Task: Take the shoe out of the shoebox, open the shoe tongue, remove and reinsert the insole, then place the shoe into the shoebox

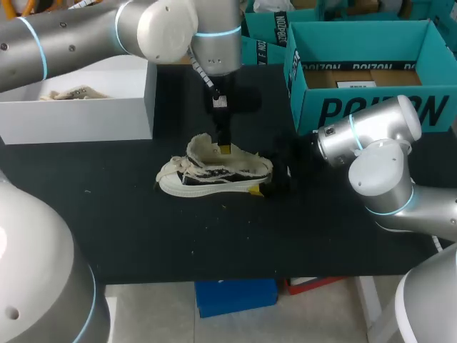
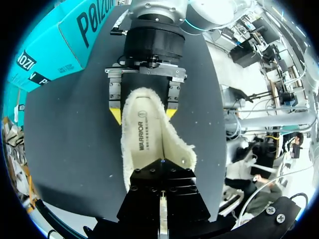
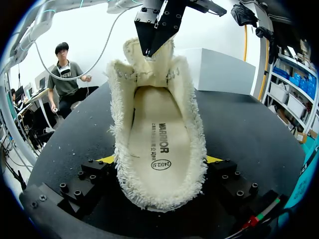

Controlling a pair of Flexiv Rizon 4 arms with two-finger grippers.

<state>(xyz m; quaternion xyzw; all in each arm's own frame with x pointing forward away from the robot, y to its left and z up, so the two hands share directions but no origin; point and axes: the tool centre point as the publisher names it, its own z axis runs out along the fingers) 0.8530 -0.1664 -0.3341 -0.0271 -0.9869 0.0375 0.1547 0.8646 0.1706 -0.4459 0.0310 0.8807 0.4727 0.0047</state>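
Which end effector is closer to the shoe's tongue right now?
Left. The left end effector pinches the tongue from above; the right end effector clasps the shoe at its heel, away from the tongue.

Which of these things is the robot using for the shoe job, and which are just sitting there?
For the job: shoe, its tongue, insole, teal shoebox, white box, left gripper, right gripper.
Just lying about: second teal box behind.
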